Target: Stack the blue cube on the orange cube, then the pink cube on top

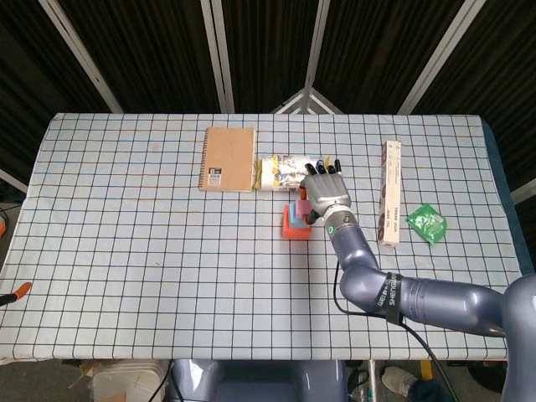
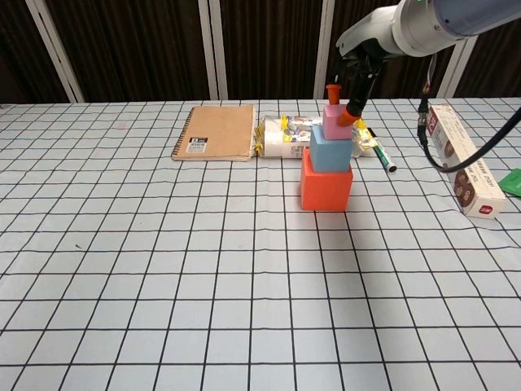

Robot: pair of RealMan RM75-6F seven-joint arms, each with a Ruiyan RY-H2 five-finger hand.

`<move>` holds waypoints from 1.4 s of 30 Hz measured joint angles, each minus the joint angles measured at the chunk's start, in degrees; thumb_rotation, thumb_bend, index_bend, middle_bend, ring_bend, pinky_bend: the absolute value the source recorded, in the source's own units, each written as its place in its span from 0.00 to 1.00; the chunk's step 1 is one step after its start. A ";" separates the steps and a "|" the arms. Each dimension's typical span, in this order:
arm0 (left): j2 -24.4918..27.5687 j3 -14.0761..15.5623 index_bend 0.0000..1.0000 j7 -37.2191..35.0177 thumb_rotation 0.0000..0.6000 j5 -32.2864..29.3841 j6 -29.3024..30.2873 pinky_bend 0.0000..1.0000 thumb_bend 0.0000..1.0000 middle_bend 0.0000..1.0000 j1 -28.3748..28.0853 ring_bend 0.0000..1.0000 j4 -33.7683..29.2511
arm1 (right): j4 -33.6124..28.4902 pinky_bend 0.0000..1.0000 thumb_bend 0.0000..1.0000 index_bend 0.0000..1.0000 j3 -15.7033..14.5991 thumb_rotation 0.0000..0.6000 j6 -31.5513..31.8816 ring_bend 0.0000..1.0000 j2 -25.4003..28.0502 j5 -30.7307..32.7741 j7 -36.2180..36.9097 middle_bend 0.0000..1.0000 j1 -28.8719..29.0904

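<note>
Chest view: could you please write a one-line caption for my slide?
Right hand at the pink cube topping the blue cube and orange cube.

1. The table (image 1: 126, 251) is covered by a white cloth with a black grid, and it carries everything listed here.
2. The orange cube (image 2: 326, 185) sits directly on the cloth near the table's middle and serves as the landmark.
3. A brown spiral notebook (image 1: 227, 159) lies flat behind the orange cube and to its left.
4. A printed packet (image 2: 286, 135) lies just behind the orange cube, beside the notebook.
5. Markers (image 2: 383, 155) lie behind and to the right of the orange cube.
6. A long narrow carton (image 1: 389, 193) lies well to the orange cube's right.
7. A green wrapper (image 1: 426, 223) lies beyond the carton, farther right.
</note>
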 measured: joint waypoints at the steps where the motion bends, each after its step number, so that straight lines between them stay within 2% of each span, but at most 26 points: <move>1: 0.00 -0.01 0.08 0.00 1.00 0.01 0.00 0.00 0.12 0.00 -0.01 0.00 -0.01 | 0.01 0.00 0.37 0.38 -0.05 1.00 0.01 0.00 -0.01 -0.01 0.02 0.00 0.04; 4: 0.03 0.00 0.08 -0.06 1.00 0.00 0.00 0.00 0.12 0.00 0.01 0.00 -0.01 | -0.05 0.00 0.38 0.33 -0.30 1.00 0.15 0.00 0.04 0.04 -0.07 0.00 0.17; 17: 0.07 -0.05 0.08 -0.11 1.00 -0.10 -0.05 0.00 0.12 0.00 -0.01 0.00 0.02 | -1.34 0.00 0.38 0.23 -1.70 1.00 -0.88 0.00 1.24 1.01 -1.02 0.00 0.75; 19: 0.07 -0.06 0.08 -0.11 1.00 -0.13 -0.12 0.00 0.12 0.00 -0.04 0.00 0.03 | -1.95 0.00 0.38 0.18 -2.07 1.00 -1.35 0.00 1.80 1.60 -1.49 0.00 0.96; 27: 0.16 0.09 0.08 -0.36 1.00 0.30 0.03 0.00 0.12 0.00 0.03 0.00 0.00 | -6.44 0.00 0.33 0.08 -4.08 1.00 -2.91 0.00 5.25 6.56 -4.10 0.00 2.61; 31: 0.30 0.23 0.08 -0.85 1.00 0.75 0.16 0.00 0.12 0.00 0.12 0.00 0.02 | -9.89 0.00 0.32 0.00 -4.44 1.00 -2.52 0.00 8.14 6.67 -3.82 0.00 2.67; 37: 0.55 0.55 0.08 -1.57 1.00 1.56 0.36 0.00 0.12 0.00 0.32 0.00 -0.03 | -17.05 0.00 0.32 0.00 -5.24 1.00 -0.26 0.00 14.42 0.25 0.09 0.00 -1.50; 42: 0.54 0.92 0.08 -1.54 1.00 2.28 0.46 0.00 0.12 0.00 0.37 0.00 -0.26 | -22.33 0.00 0.32 0.00 -7.19 1.00 2.69 0.00 18.50 -12.58 5.81 0.00 -9.54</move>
